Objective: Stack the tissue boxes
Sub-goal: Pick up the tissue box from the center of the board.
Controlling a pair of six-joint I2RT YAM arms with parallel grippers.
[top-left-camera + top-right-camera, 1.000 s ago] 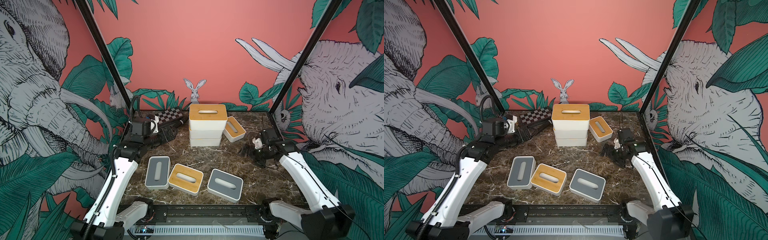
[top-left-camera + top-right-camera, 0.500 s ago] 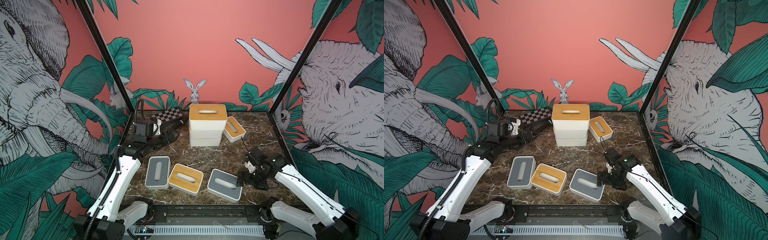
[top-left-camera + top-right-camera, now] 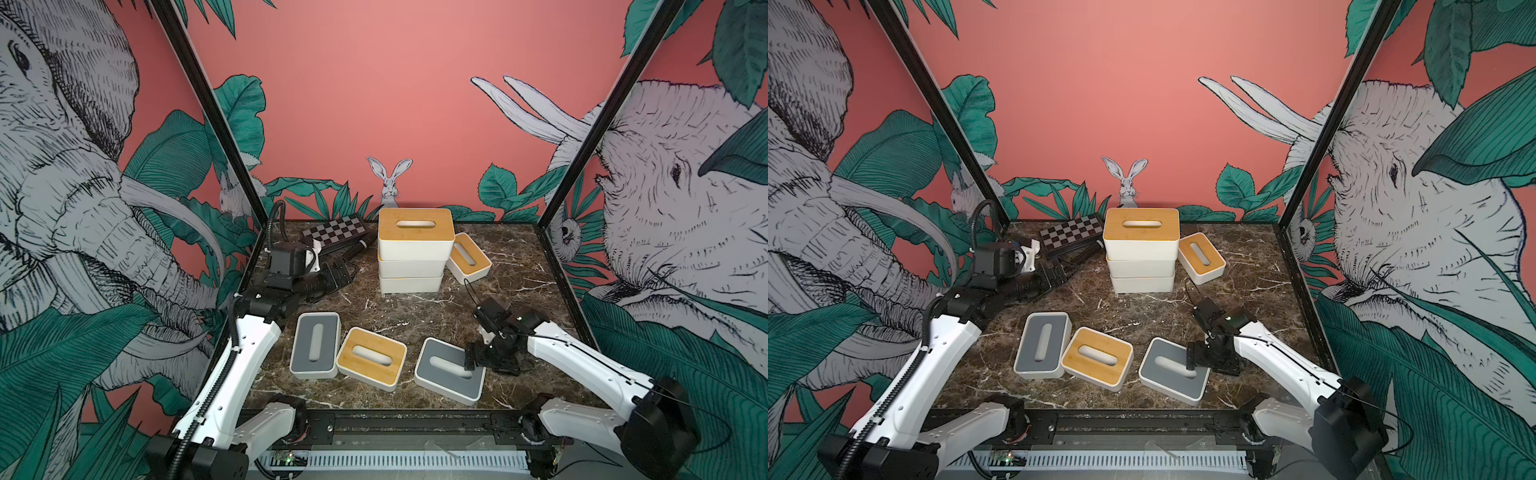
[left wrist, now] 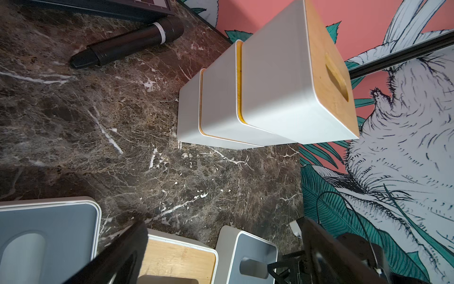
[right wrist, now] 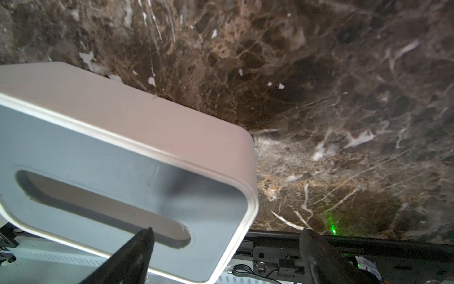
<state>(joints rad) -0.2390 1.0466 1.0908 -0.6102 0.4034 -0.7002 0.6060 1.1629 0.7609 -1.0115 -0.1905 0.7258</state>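
Since a second ago the right arm has swung from the right edge of the table down to the front row, while the left has barely shifted. Now the right gripper stands spread across the short end of the grey box at lower right of the top views: the wrist view shows one finger over the lid's slot and the other outside the end wall, not yet pinching. Such an end grip is off centre, so I judge the box may hang, tilt or slip when lifted, or the lid alone may come up. This arm lies low, with its wrist bent down toward the middle. At mid-left the left gripper is spread and empty, pointing at the stack of three boxes at the back.
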